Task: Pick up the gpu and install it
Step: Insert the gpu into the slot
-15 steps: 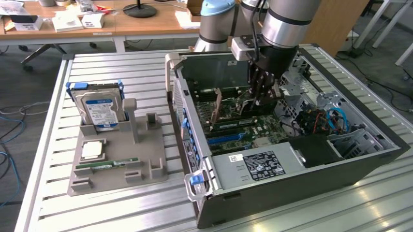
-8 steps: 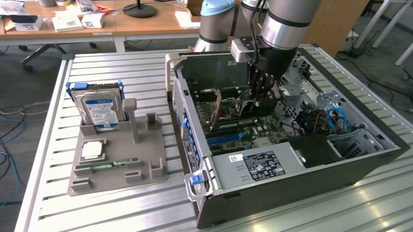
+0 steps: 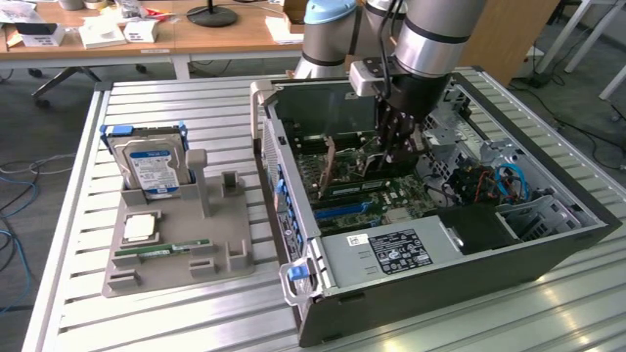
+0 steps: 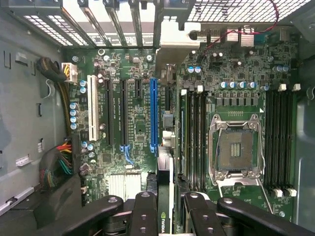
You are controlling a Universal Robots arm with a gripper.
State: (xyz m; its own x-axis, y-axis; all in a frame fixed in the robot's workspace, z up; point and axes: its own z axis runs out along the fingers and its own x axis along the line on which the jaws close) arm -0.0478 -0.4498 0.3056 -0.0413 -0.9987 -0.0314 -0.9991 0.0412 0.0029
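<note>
Closest to the wrist camera, the gripper (image 4: 171, 197) stands partway closed. Its black fingers (image 4: 145, 214) flank the gpu (image 4: 165, 189), which it holds edge-on as a thin upright strip with a small green logo low down. The picture edge cuts off the rest of the card and the pads' contact with it.

Beyond the card lies the motherboard (image 4: 138, 128). The gpu's far end sits just beside the long blue slot (image 4: 153, 113), and whether its connector edge has entered any slot cannot be told. The open CPU socket (image 4: 235, 150) lies further across the board, between banks of dark memory slots.

In the exterior view, the power supply (image 3: 391, 253) is at the near corner of the open computer case (image 3: 440, 293). To the exterior view's left, a grey holder (image 3: 176, 264) on the slatted table (image 3: 176, 110) carries a green RAM stick (image 3: 161, 250) and, behind it, an upright hard drive (image 3: 152, 167). Deeper in the case, the gripper (image 3: 399, 150) reaches down over the board, and here the card beneath it is too dark to pick out. The arm (image 3: 435, 37) rises out of frame, with a cluttered desk (image 3: 196, 37) behind.
</note>
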